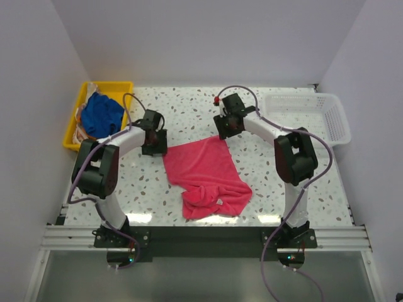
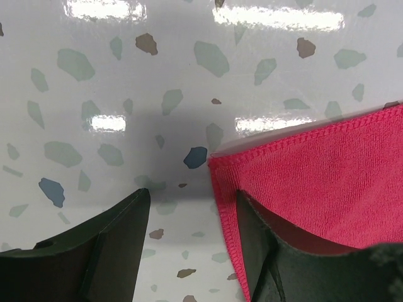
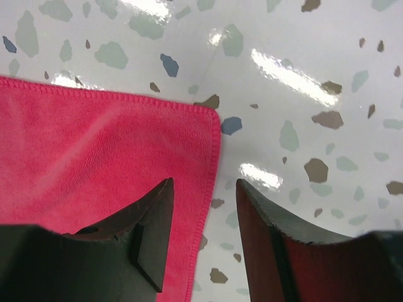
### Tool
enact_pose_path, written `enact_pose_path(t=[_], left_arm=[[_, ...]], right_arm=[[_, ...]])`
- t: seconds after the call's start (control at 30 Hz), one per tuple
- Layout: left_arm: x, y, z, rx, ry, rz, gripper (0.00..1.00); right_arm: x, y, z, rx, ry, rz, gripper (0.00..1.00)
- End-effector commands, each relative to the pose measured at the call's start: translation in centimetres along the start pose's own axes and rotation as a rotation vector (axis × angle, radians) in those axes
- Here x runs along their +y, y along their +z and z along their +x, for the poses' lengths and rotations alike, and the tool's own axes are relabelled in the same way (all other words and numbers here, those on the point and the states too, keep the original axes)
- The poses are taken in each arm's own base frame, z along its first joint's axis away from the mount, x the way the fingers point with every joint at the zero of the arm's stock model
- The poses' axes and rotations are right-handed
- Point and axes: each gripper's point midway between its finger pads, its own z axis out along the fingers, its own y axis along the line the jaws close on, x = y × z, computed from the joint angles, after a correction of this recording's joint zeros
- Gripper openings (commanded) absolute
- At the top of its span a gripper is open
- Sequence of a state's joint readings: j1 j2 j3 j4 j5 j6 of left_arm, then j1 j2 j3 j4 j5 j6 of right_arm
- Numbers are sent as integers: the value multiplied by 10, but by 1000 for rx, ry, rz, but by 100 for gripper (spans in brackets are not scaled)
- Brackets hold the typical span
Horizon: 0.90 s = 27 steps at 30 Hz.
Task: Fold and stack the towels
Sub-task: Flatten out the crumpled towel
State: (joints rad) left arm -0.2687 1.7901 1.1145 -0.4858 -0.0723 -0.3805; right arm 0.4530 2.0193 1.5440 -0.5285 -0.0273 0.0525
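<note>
Lying on the table (image 1: pixel 189 107), the pink towel (image 1: pixel 204 176) is spread flat over its far half and is bunched into loose folds along its near edge. The left gripper (image 1: pixel 154 148) is held just over the towel's far left corner. Its jaws are seen apart in the left wrist view (image 2: pixel 192 195), one finger above bare table just left of the towel and the other above the hemmed edge, with the corner between them and nothing clamped. The right gripper (image 1: pixel 225 129) is held over the towel's far right corner. Its jaws are likewise seen apart (image 3: pixel 204 182), one finger above the pink cloth and the other above the table just right of the towel, so the stitched right edge is straddled but not gripped. Whether any fingertip touches the towel cannot be told. Well to the left of the pink towel and farther back, the blue towel (image 1: pixel 102 112) is heaped in the tray (image 1: pixel 72 135). Well to the right of the pink towel, the basket (image 1: pixel 327 119) is set farther back.
</note>
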Motion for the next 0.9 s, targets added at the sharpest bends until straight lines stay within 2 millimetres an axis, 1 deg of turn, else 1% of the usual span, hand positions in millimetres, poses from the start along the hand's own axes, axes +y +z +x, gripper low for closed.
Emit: enact_pose_path(t=[0.0, 0.13, 0.17, 0.2, 0.37, 0.43, 0.57, 0.67, 0.87], left_arm=[[-8, -3, -26, -68, 3, 27, 62], [-7, 2, -24, -59, -3, 22, 62], [-8, 2, -24, -60, -4, 23, 62], [-8, 3, -24, -57, -6, 23, 62], [-7, 4, -24, -59, -10, 18, 61], [-7, 5, -24, -57, -13, 17, 61], [-8, 8, -21, -45, -17, 20, 60], [-7, 9, -18, -38, -20, 17, 59], [-7, 8, -14, -33, -19, 18, 60]], right_arm=[[9, 7, -27, -69, -42, -52, 48], [8, 21, -32, -88, -33, -49, 48], [7, 26, -30, -79, -29, -41, 48], [6, 27, -34, -86, -26, -37, 48], [2, 33, -38, -98, -24, -11, 47], [3, 37, -36, -83, -27, -13, 47], [-2, 42, -34, -67, -32, 10, 44], [-6, 50, -23, -31, -40, 24, 43], [-7, 55, 3, 55, -48, 26, 43]])
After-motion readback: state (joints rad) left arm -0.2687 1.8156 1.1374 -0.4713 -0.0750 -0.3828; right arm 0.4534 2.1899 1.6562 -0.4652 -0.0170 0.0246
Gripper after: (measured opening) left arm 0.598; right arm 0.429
